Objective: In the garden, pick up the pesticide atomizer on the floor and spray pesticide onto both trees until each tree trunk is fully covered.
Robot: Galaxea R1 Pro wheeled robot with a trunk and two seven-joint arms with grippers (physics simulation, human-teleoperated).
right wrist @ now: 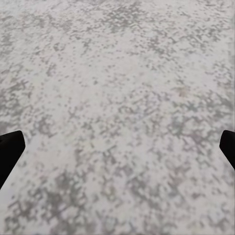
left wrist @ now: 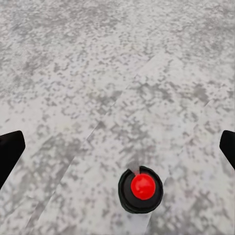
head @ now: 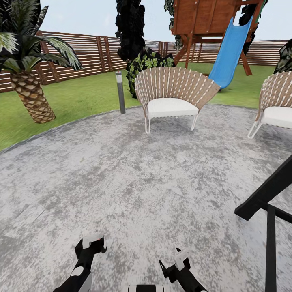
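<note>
While my left hand (left wrist: 117, 147) hangs spread wide above the atomizer (left wrist: 140, 189), which stands untouched on the floor (left wrist: 98, 73), nothing is sprayed yet; my right hand (right wrist: 117, 147) is spread too.

mottled grey-and-white stone paving (head: 134, 178) spreads in a round patch, edged by green lawn (head: 81, 97). a brown horizontal-slat fence (head: 81, 52) rings the grass under a pale sky. two woven chairs with white cushions stand on the paving, one in the middle (head: 172, 97), one at the right edge (head: 275, 103). a grey bollard post (head: 120, 92) stands at the paving's rim, a scaly palm (head: 28, 81) on the lawn, and a wooden playset with a blue slide (head: 229, 50) behind.
</note>
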